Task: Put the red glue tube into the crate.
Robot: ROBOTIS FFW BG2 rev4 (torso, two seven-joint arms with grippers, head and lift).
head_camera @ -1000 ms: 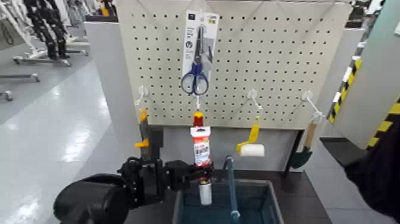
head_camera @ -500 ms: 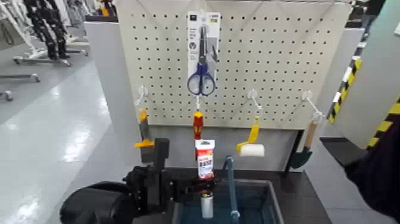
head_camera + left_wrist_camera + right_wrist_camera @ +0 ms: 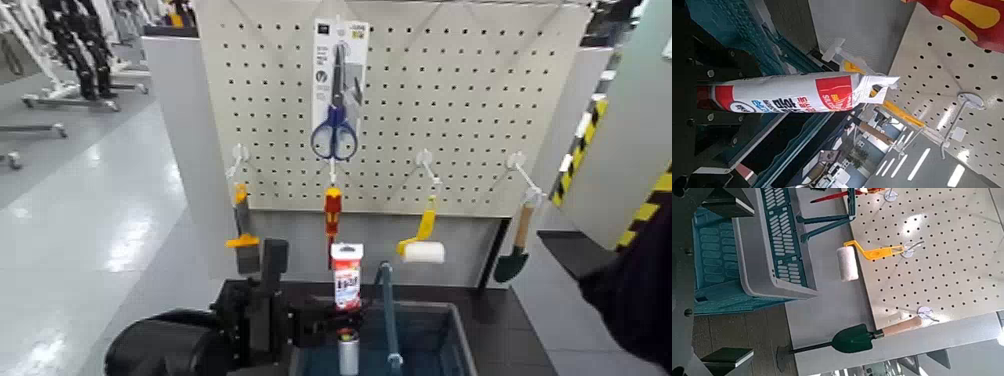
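A white board full of little holes stands at the back. A pack of scissors with blue handles hangs high on it. Under the pack hangs a red and yellow screwdriver. To one side hangs a small paint roller with a yellow handle. Farther along is a little dark trowel with a wooden handle. On the other side hangs an orange and grey tool, maybe a scraper. The floor is grey and shiny.
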